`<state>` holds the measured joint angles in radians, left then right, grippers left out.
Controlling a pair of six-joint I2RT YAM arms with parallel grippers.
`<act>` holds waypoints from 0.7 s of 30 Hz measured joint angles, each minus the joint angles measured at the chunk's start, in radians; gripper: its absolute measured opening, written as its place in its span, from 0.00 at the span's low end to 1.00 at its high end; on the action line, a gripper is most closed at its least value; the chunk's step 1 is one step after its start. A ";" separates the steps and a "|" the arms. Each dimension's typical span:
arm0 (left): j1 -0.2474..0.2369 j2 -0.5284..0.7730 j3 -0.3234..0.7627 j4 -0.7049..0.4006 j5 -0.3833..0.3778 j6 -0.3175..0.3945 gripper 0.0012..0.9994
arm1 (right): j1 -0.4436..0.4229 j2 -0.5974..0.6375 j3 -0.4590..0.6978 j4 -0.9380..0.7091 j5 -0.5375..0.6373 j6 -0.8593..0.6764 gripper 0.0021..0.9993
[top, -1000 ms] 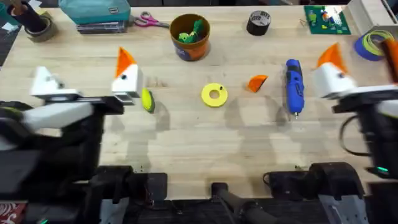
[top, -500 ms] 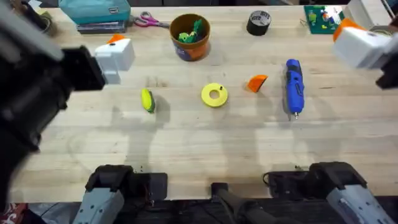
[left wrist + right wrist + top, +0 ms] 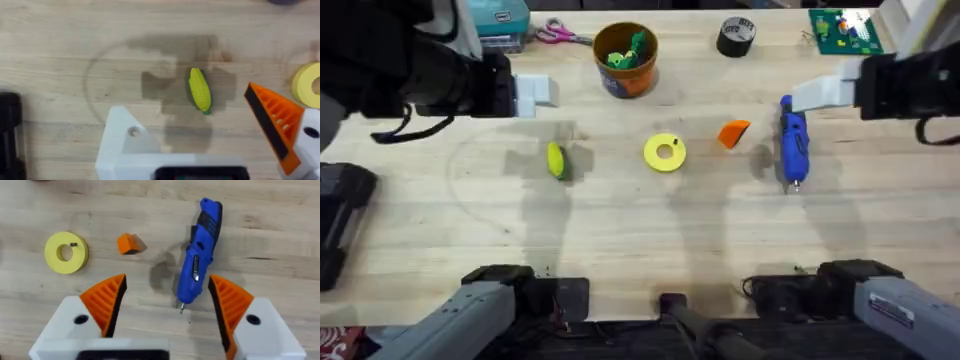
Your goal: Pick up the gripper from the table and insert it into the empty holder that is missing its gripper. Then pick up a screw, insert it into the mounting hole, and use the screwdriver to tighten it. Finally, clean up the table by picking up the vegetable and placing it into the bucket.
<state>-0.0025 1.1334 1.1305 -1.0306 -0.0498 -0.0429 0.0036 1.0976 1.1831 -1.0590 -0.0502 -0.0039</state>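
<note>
The small orange wedge-shaped plastic gripper tip (image 3: 733,133) lies on the pale wooden table (image 3: 640,230) between the flat yellow ring (image 3: 665,152) and the blue pen-shaped screwdriver (image 3: 792,140), w/ the round orange-brown bucket (image 3: 625,59) farther back. The left wrist view shows what the overhead cannot: the left gripper (image 3: 207,127) is wide open above the yellow toy corn (image 3: 199,90), one white holder (image 3: 125,142) bare, the other carrying an orange ribbed pad (image 3: 272,122). The right wrist view shows the right gripper (image 3: 167,302) wide open too, both pads on, over the screwdriver tip.

pale wooden plank desk (image 3: 620,230), pretty evenly lit, soft shadows on it; dark gap past its far edge
</note>
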 joint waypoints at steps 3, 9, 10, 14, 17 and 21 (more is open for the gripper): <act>0.000 0.022 0.000 -0.006 0.000 0.000 0.99 | 0.000 0.031 0.000 0.011 0.000 0.000 1.00; 0.000 0.031 0.000 -0.006 0.000 0.000 0.99 | 0.000 0.039 0.000 0.017 0.000 0.000 1.00; 0.000 0.031 0.000 -0.007 -0.001 -0.001 0.99 | 0.000 0.039 0.001 0.017 0.000 0.000 1.00; 0.000 0.031 0.002 -0.062 -0.003 -0.069 0.99 | 0.000 0.039 0.002 0.018 0.000 0.000 1.00; 0.000 0.032 0.002 -0.156 -0.003 -0.175 0.99 | 0.000 0.039 0.002 0.021 0.000 0.000 1.00; 0.000 0.050 0.001 -0.197 0.030 -0.305 0.99 | 0.000 0.039 0.002 0.033 0.000 0.000 1.00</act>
<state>-0.0025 1.1838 1.1314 -1.2273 -0.0200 -0.3475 0.0036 1.1362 1.1851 -1.0256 -0.0501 -0.0037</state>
